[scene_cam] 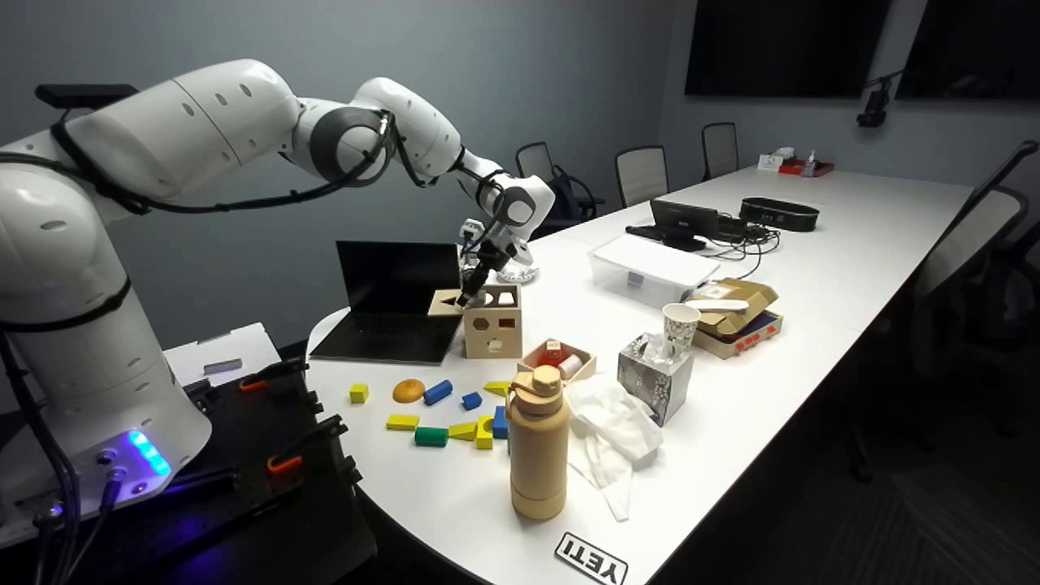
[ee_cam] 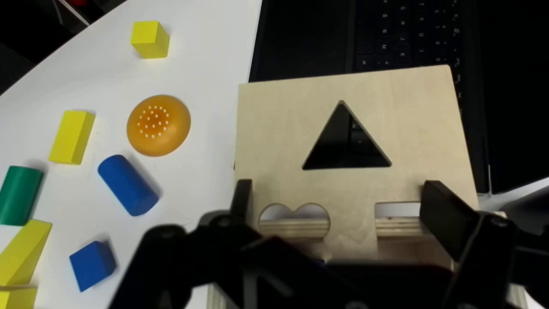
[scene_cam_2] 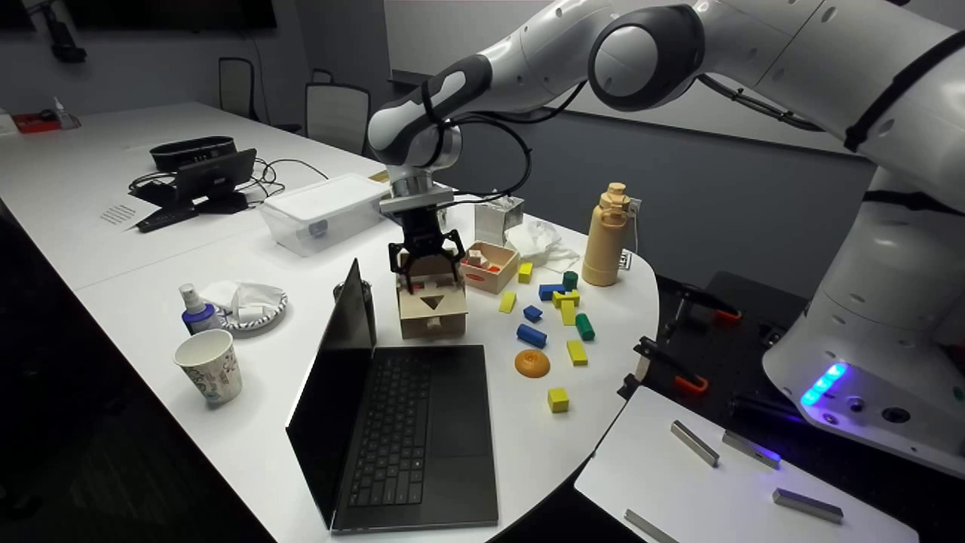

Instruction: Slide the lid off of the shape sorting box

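The gripper [ee_cam: 339, 189] is standing with jaws wide apart; the views are not showing whether its fingers [ee_cam: 243, 195] are touching the lid [ee_cam: 281, 141]. The lid is lying beneath the jaws, jutting beyond them above the laptop [scene_cam_2: 399, 426]. The shape sorting box [scene_cam: 493, 332] is standing under the jaws. A blue cylinder [ee_cam: 128, 184] is lying well to their side.

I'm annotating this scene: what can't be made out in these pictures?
Wrist view: lower end of the lid and much of the shape sorting box, behind the gripper.
Wrist view: a yellow block, cut off at bottom left.
In an exterior view: part of a blue block, behind the tan bottle.
In an exterior view: print on a sheet, too small to read.
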`<state>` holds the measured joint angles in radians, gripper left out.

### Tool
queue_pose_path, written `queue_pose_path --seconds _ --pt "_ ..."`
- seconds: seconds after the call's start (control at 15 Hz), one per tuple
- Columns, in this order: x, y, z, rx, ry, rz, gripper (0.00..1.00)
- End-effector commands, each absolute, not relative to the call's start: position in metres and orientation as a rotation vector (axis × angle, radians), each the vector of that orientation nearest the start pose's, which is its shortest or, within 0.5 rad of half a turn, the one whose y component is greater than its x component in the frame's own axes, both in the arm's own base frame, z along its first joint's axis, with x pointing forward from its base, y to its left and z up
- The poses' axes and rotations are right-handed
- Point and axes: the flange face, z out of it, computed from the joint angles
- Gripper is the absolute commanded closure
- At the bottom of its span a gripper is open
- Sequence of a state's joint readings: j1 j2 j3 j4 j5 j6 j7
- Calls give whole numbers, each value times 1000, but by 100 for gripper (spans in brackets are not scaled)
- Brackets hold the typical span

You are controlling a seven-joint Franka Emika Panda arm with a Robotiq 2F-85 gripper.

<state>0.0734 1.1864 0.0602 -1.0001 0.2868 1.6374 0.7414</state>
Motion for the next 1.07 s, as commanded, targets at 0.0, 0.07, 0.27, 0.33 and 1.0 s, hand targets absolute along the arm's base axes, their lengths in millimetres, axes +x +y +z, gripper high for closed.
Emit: queue_pose_path --seconds 0.0,0.07,0.27,0.33,1.0 --pt "708 107 102 -2695 1074 912 0" --pt "714 103 108 -2702 1103 848 0" --pt "730 99 129 -2705 1147 645 0" --pt "735 99 137 -2706 1154 580 0" --pt "733 115 233 -2723 1295 196 0"
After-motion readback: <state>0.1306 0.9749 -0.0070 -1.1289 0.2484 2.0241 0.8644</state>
